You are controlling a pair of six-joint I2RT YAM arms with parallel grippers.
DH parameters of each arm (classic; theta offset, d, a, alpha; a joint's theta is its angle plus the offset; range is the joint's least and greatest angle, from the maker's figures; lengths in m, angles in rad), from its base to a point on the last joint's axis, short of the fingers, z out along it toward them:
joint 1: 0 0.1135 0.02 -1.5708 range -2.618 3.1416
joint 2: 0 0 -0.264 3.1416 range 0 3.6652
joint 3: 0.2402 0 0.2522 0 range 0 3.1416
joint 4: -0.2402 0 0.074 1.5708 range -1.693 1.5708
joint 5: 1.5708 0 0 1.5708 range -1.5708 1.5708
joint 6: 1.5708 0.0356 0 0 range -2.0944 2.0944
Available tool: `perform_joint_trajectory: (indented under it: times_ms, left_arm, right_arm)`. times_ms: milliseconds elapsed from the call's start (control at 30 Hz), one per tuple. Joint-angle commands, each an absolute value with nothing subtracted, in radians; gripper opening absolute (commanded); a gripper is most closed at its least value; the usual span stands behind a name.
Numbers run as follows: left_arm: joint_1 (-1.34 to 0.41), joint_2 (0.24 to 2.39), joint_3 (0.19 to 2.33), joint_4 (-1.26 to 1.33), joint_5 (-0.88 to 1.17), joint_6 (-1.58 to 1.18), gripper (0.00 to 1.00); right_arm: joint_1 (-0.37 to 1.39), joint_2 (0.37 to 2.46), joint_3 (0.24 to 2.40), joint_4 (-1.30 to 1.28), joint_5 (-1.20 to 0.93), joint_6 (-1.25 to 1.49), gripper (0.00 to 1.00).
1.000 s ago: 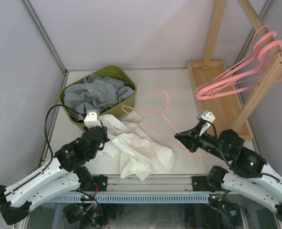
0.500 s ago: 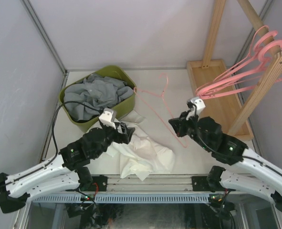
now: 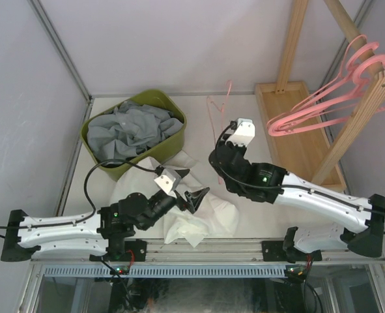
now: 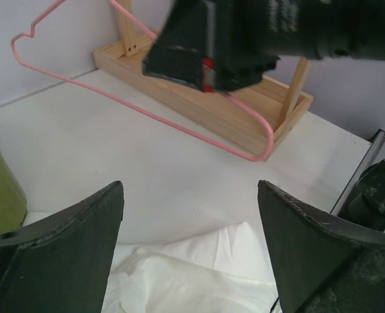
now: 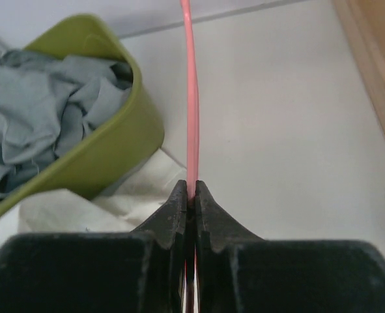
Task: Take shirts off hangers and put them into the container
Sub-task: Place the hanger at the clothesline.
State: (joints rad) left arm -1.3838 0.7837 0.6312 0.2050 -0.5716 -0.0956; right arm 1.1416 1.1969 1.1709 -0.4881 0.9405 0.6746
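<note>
at the front centre of the desk [image 3: 195, 124], the white shirt [image 3: 208, 218] lies crumpled, off any hanger and outside the green tub [image 3: 154, 96]; a fold of it reaches up to the tub's near wall. left tool [image 4: 189, 225] is held high over this shirt, fingers spread wide, nothing between them; no finger touches the cloth. right tool [image 5: 189, 195] is pressed together on the thin wire of a pink hanger [image 5: 190, 98], pinching it near one end. that hanger is held up off the desk at a tilt, bare of any garment, its hook toward the back wall. green tub stands at the back left of the desk, holding a bunched grey shirt [image 3: 130, 127] that fills it to about the rim. on the right side, a wooden rack [image 3: 296, 124] carries more hangers [image 3: 322, 107] on its pole, all pink and bare.
</note>
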Motion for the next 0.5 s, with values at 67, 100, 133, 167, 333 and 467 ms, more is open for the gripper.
perform_joint_trajectory:
  times_ms: [67, 100, 133, 167, 333, 467]
  left_arm:
    - [-1.398, 0.817, 0.561, 0.466, -0.543, 0.063, 0.86]
    - [-1.399, 0.826, 0.558, 0.482, -0.541, 0.087, 0.86]
    - [-1.399, 0.835, 0.557, 0.494, -0.538, 0.112, 0.86]
    - [-1.400, 0.845, 0.558, 0.507, -0.530, 0.145, 0.86]
    - [-1.410, 0.901, 0.562, 0.568, -0.520, 0.265, 0.86]
    - [-1.415, 0.939, 0.577, 0.596, -0.537, 0.300, 0.81]
  right_arm:
    - [1.156, 1.296, 1.361, -0.774, 1.133, 1.029, 0.00]
    - [1.160, 1.305, 1.374, -0.798, 1.133, 1.067, 0.00]
    - [1.162, 1.316, 1.387, -0.825, 1.134, 1.102, 0.00]
    - [1.164, 1.325, 1.404, -0.857, 1.138, 1.139, 0.00]
    - [1.170, 1.367, 1.448, -0.933, 1.145, 1.220, 0.00]
    - [1.172, 1.391, 1.469, -0.963, 1.144, 1.253, 0.00]
